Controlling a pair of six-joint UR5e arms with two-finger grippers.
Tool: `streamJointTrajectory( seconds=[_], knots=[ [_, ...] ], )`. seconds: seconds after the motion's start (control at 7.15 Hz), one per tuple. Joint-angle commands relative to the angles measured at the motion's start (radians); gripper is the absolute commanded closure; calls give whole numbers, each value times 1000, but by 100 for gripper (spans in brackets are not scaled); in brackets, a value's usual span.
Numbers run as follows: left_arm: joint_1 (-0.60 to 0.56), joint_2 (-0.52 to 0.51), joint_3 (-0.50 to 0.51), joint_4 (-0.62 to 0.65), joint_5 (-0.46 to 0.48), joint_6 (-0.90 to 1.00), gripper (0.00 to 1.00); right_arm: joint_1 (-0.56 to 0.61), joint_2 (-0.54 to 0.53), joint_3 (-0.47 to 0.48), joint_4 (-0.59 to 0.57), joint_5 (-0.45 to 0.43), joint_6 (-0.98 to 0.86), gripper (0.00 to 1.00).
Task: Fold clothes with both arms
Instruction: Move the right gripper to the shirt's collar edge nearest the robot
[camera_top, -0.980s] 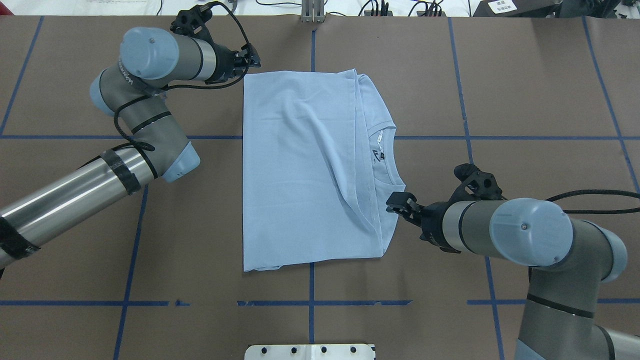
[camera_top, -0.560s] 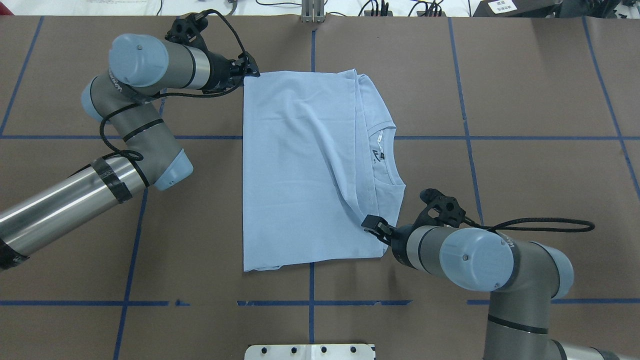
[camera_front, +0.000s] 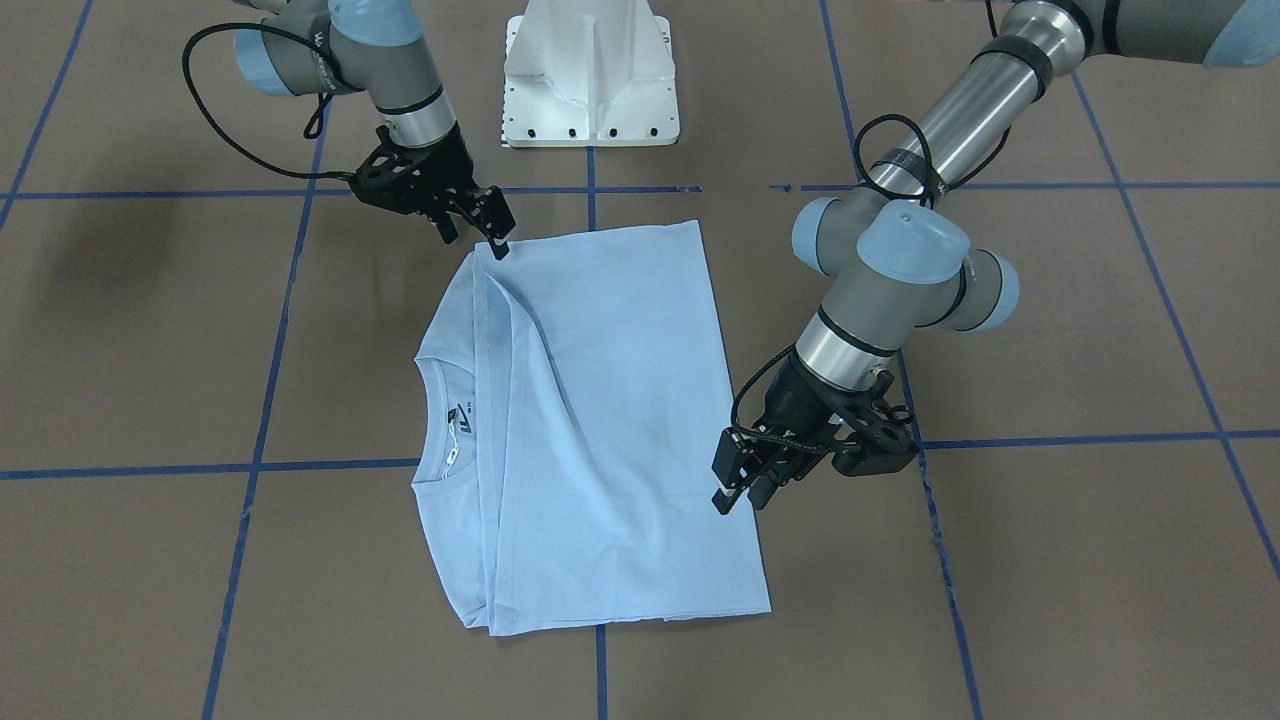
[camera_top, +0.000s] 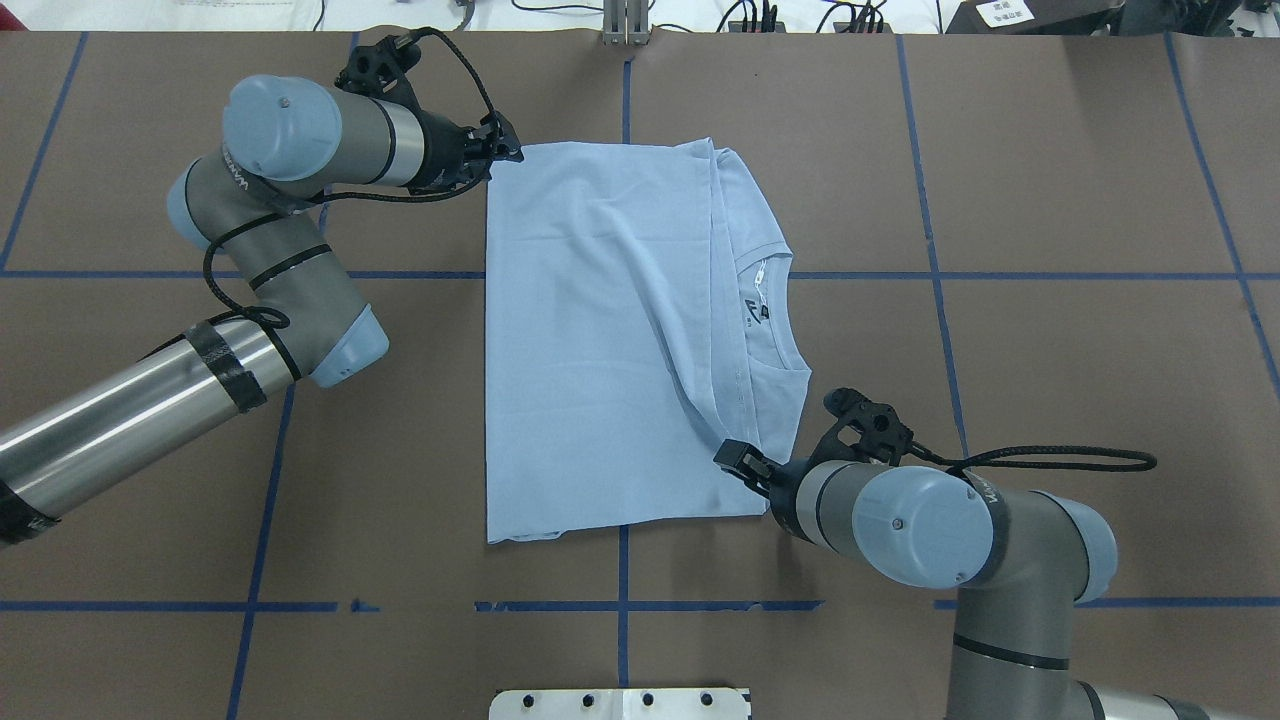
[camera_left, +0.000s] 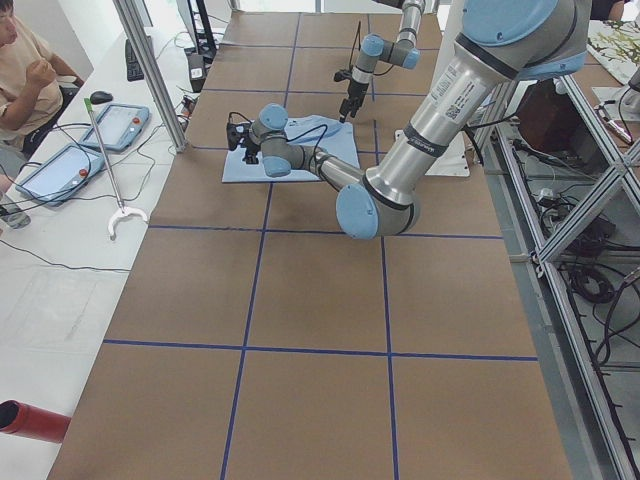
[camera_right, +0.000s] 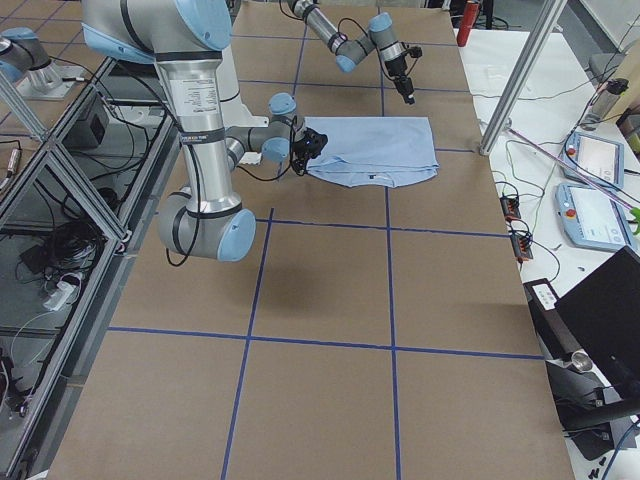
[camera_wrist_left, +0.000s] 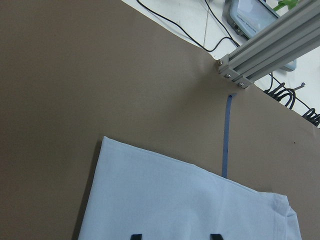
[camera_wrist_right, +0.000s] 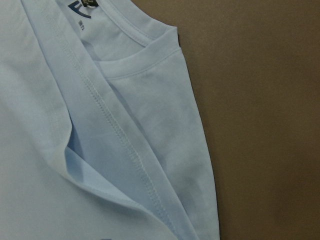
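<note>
The light blue t-shirt (camera_top: 590, 340) lies folded lengthwise on the brown table, collar and dark neck label (camera_top: 757, 300) on its right side. My left gripper (camera_top: 506, 150) hovers at the shirt's far left corner, open; its two fingertips (camera_wrist_left: 135, 236) show apart over the cloth in the left wrist view. In the front-facing view it (camera_front: 738, 492) hangs above the shirt's edge. My right gripper (camera_top: 738, 460) is over the near right part of the shirt, by the folded edge below the collar, open and empty. The front-facing view (camera_front: 480, 232) shows it there too. The right wrist view shows cloth and bare table.
The white pedestal base (camera_front: 590, 70) stands at the robot's side of the table. Blue tape lines (camera_top: 620, 605) grid the brown surface. An aluminium post (camera_wrist_left: 265, 50) stands at the far edge. A side table holds tablets (camera_left: 110, 125), with a person (camera_left: 25, 70) beside it.
My right gripper moved from beside the collar toward me and left, onto the shirt's near right part. My left gripper shifted a little closer to the far left corner.
</note>
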Motion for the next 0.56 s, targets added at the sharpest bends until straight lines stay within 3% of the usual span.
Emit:
streamJointTrajectory(
  seconds=[0.0,0.28,0.42],
  knots=[
    [8,3,0,-1,2,0,44,-1,6,-17,-2,0,0,8],
    [12,1,0,-1,2,0,43,-1,14,-17,-23,1,-3,9],
    [12,3,0,-1,2,0,43,-3,25,-20,-26,1,-2,15]
  ],
)
